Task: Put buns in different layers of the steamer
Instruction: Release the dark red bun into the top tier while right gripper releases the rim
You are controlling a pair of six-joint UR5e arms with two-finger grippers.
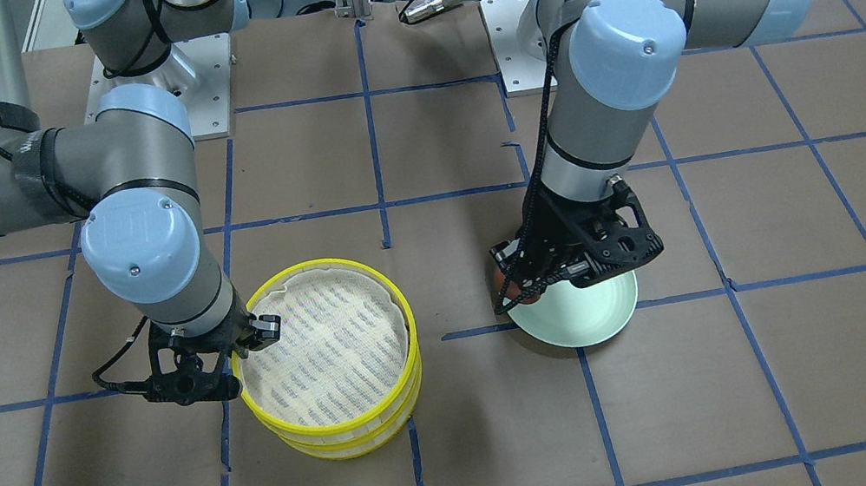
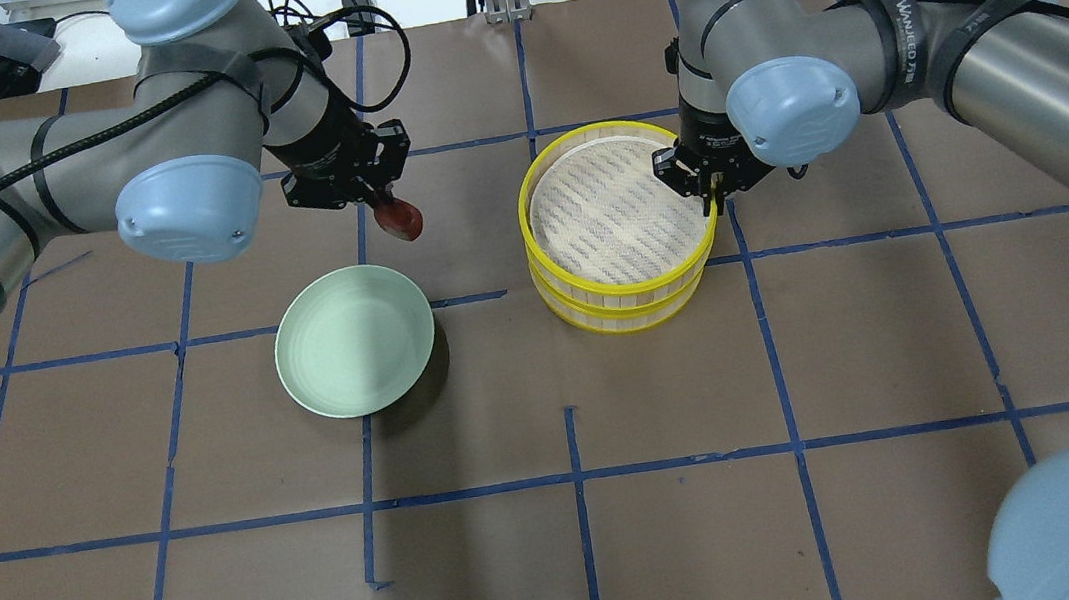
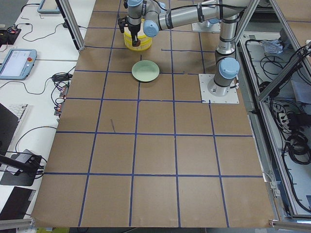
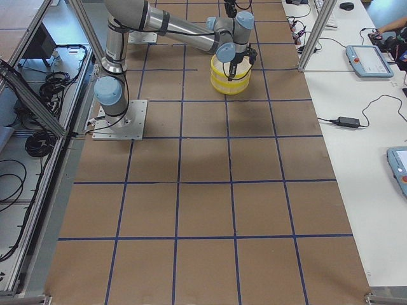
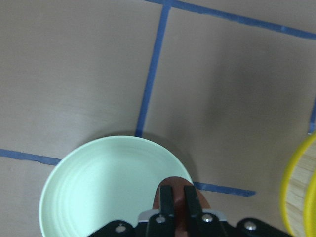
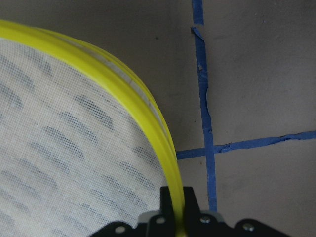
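Two yellow-rimmed steamer trays (image 2: pixel 593 285) stand stacked, and the top white liner (image 1: pixel 329 357) is bare. My right gripper (image 2: pixel 713 204) is shut on the top tray's rim (image 6: pixel 123 89), one finger inside and one outside. My left gripper (image 2: pixel 389 211) is shut on the dark reddish-brown bun (image 2: pixel 403 220) and holds it above the table, by the edge of the pale green plate (image 2: pixel 354 341). The bun (image 5: pixel 203 210) shows between the fingers in the left wrist view. The plate (image 5: pixel 98 187) is bare. The white bun is out of view.
The brown table carries a blue tape grid (image 2: pixel 575 477). The two arm base plates (image 1: pixel 196 89) stand at the robot's side. The steamer rim (image 5: pixel 296 187) shows to the right of the plate in the left wrist view.
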